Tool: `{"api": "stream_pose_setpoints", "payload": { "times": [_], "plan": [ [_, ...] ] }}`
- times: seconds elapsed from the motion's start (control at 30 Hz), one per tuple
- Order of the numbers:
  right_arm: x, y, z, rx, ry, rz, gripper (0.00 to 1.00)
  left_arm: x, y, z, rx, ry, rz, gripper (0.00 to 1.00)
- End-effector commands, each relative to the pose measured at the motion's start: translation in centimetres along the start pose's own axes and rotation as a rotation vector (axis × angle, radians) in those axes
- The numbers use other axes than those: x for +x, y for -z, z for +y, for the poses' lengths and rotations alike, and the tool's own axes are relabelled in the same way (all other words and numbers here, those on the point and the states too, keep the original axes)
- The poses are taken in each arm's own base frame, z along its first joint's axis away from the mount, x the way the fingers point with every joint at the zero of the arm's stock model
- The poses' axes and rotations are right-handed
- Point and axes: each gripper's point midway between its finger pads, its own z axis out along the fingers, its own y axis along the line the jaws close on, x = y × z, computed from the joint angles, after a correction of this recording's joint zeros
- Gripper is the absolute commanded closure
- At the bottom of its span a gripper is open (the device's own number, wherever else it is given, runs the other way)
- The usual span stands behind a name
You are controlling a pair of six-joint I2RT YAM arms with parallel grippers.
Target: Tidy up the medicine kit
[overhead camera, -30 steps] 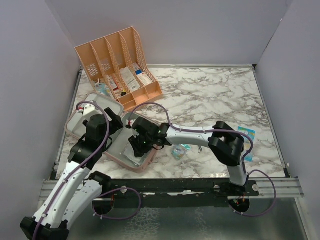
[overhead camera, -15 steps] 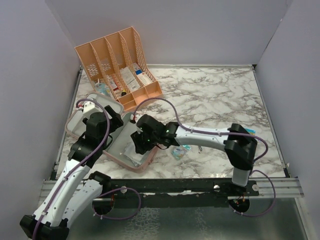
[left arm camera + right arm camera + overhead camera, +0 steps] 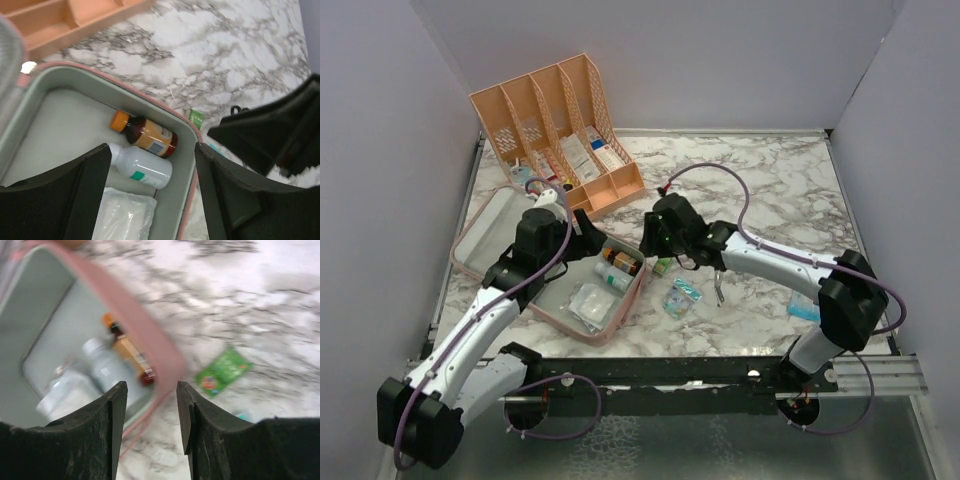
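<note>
Two end effectors, both empty: my left end effector stands with its jaws wide apart, my right end effector with a narrower gap, and nothing sits between either pair. The kit lies open directly beneath the left one and below-left of the right one.

Hazards, as I judge them:
- The amber bottle and white bottle are smooth cylinders lying on their sides and touching. A nudge from either finger could roll them.
- The crinkled clear packet is soft and could snag.
- The flat green sachet, just right of my right fingers on the glossy marbled tabletop, may slide instead of lifting.
- The kit's pink rim is rounded and its grey-green lining is matte. A low pass could catch that rim and shift the case.
</note>
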Motion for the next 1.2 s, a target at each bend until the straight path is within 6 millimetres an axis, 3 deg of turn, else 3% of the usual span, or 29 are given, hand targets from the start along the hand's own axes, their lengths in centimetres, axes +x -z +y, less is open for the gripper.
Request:
{"api": "stream_pose_setpoints", "payload": {
  "times": [0.0,0.23,0.4,0.63,0.87,1.0,1.17],
  "plan": [
    [-0.9,-0.2,-6.5,0.188,-0.154,-0.028,0.55,1.3,-1.7,-4.4,0.238,-0.038,0.091,0.29],
    [-0.7,-0.5,-10.9,0.269,-0.203,-0.035,0.55,2.3,-7.0,-5.1,-0.048,-0.029,0.164,0.33],
    [0.5,-0.8,-13.0,0.302,-0.220,-0.011,0.56,4.7,-10.0,-3.3,-0.269,-0.001,0.241,0.37],
    [1.1,-0.6,-14.6,0.322,-0.232,-0.012,0.56,5.2,-10.4,-2.6,-0.374,-0.044,0.228,0.35],
    [1.2,-0.9,-15.3,0.325,-0.239,-0.008,0.57,5.2,-10.2,0.6,-0.528,-0.184,0.247,0.34],
    [1.2,-1.0,-15.6,0.329,-0.233,-0.008,0.57,5.3,-10.6,1.3,-0.550,-0.246,0.264,0.34],
    [1.1,-1.1,-15.7,0.329,-0.232,-0.009,0.57,6.2,-10.2,2.2,-0.568,-0.287,0.299,0.48]
  ]
}}
